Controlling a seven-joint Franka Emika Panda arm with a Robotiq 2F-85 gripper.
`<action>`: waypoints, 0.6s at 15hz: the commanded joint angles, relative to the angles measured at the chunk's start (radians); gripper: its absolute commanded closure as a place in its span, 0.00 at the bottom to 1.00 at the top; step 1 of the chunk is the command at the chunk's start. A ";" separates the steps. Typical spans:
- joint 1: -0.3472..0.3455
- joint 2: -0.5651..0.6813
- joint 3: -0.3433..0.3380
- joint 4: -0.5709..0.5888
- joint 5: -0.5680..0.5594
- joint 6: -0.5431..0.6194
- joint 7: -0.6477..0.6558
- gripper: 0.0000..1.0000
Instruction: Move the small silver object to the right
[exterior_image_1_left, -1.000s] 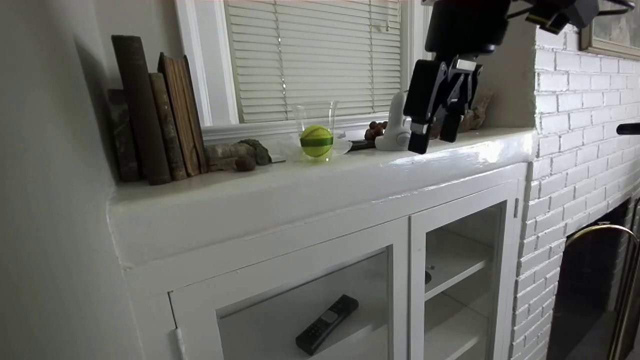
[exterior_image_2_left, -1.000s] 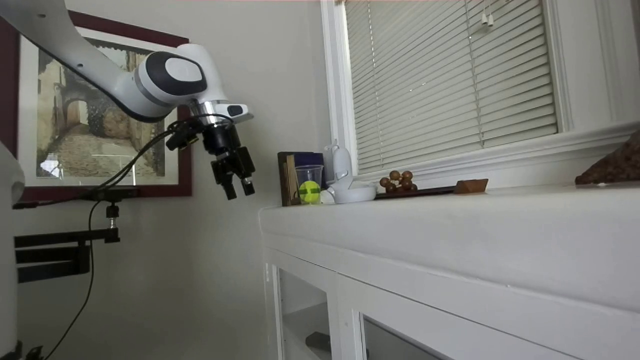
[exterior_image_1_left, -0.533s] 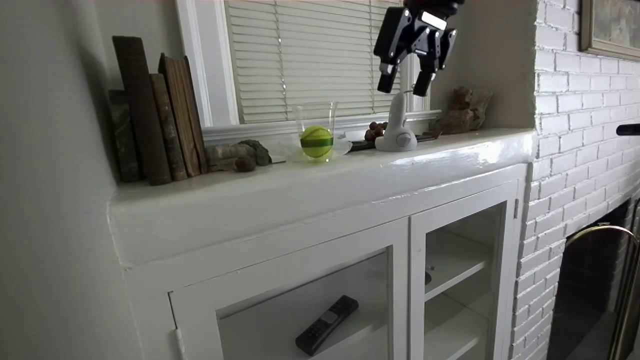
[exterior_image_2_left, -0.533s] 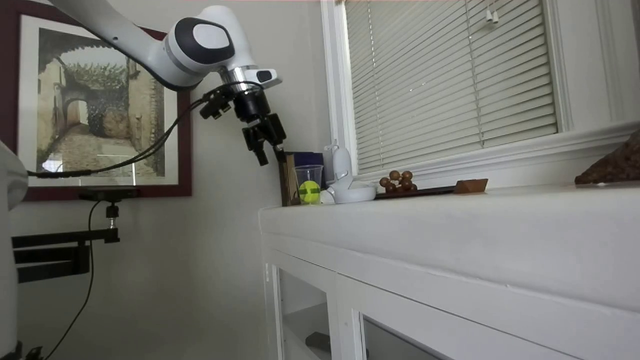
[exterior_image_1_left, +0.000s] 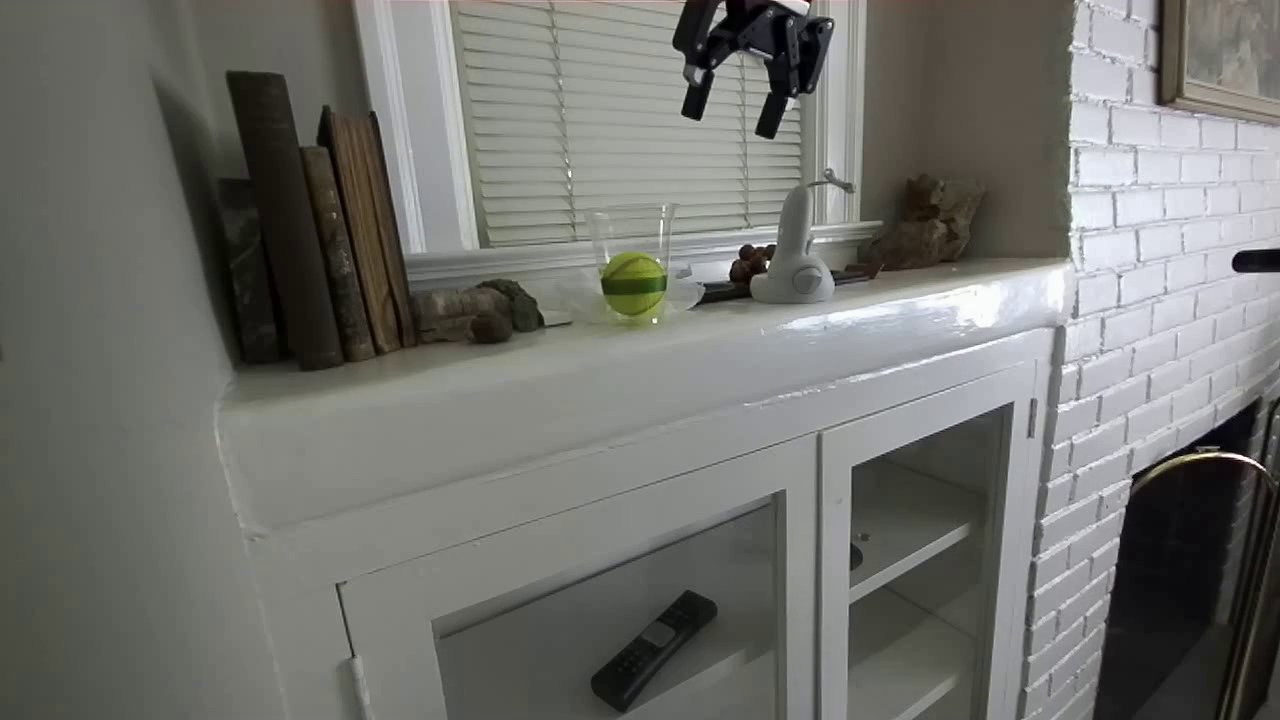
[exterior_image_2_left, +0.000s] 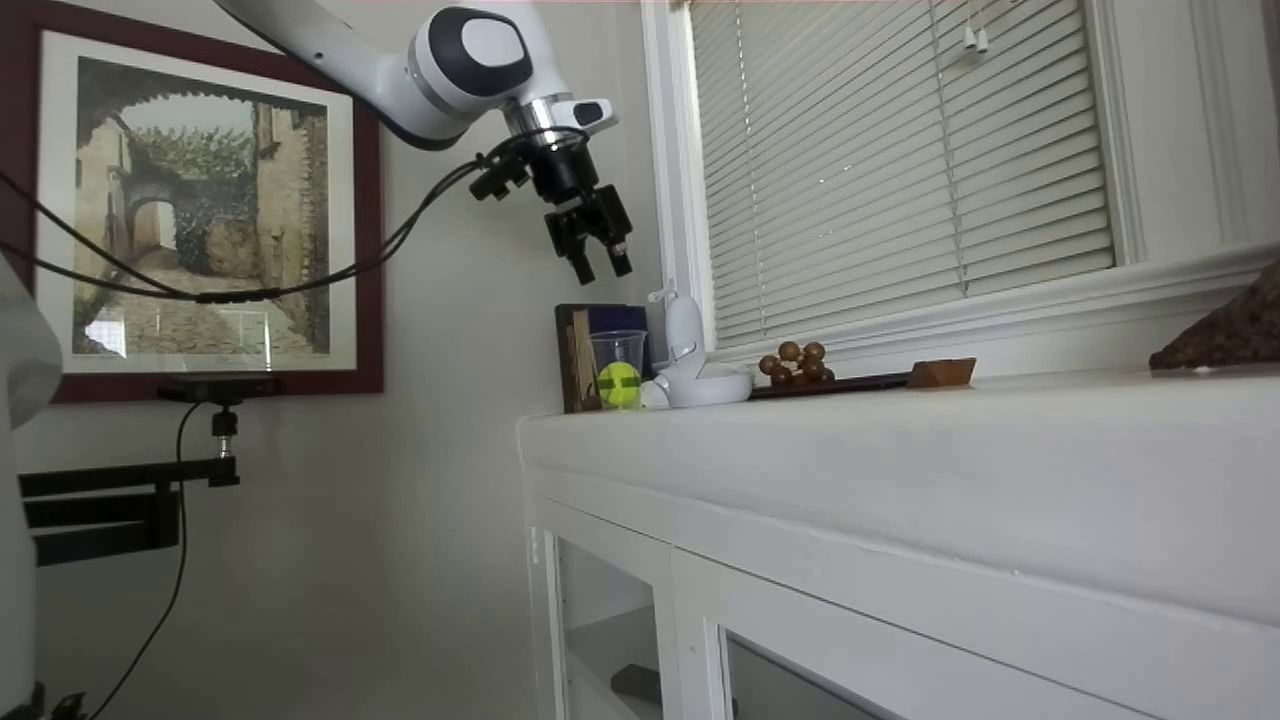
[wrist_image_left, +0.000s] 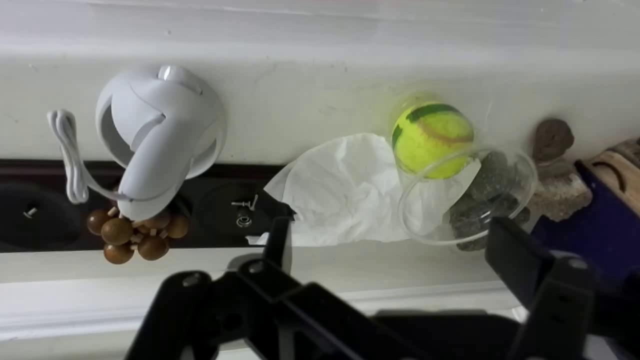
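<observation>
Small silver metal pieces lie on a dark tray (wrist_image_left: 215, 220) in the wrist view: a thin silver pin-like piece (wrist_image_left: 245, 204), a small silver ring or coil (wrist_image_left: 244, 220) beside it, and a silver screw-like piece (wrist_image_left: 31, 212) further left. I cannot tell which is the task's object. They do not show clearly in either exterior view. My gripper (wrist_image_left: 391, 245) is open and empty, high above the white ledge. It shows in both exterior views (exterior_image_1_left: 733, 108) (exterior_image_2_left: 601, 266), in front of the blinds in one and the wall in the other, and above the cup.
A clear cup (wrist_image_left: 530, 200) with a tennis ball (wrist_image_left: 434, 137), a crumpled white tissue (wrist_image_left: 345, 190), a white lamp-like device (wrist_image_left: 165, 135) with a cord, and a wooden bead cluster (wrist_image_left: 120, 232) stand along the ledge (exterior_image_1_left: 560, 370). Books (exterior_image_1_left: 290, 230) lean at the wall; rocks (exterior_image_1_left: 930, 225) sit opposite.
My gripper has risen and moved left in one exterior view, and risen and moved right toward the ledge in the other. It stays open. The objects on the ledge have not moved.
</observation>
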 joint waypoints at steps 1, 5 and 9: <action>-0.024 0.122 -0.010 0.149 0.008 -0.055 0.037 0.00; -0.048 0.211 -0.020 0.237 -0.005 -0.100 0.102 0.00; -0.062 0.282 -0.030 0.288 -0.023 -0.113 0.174 0.00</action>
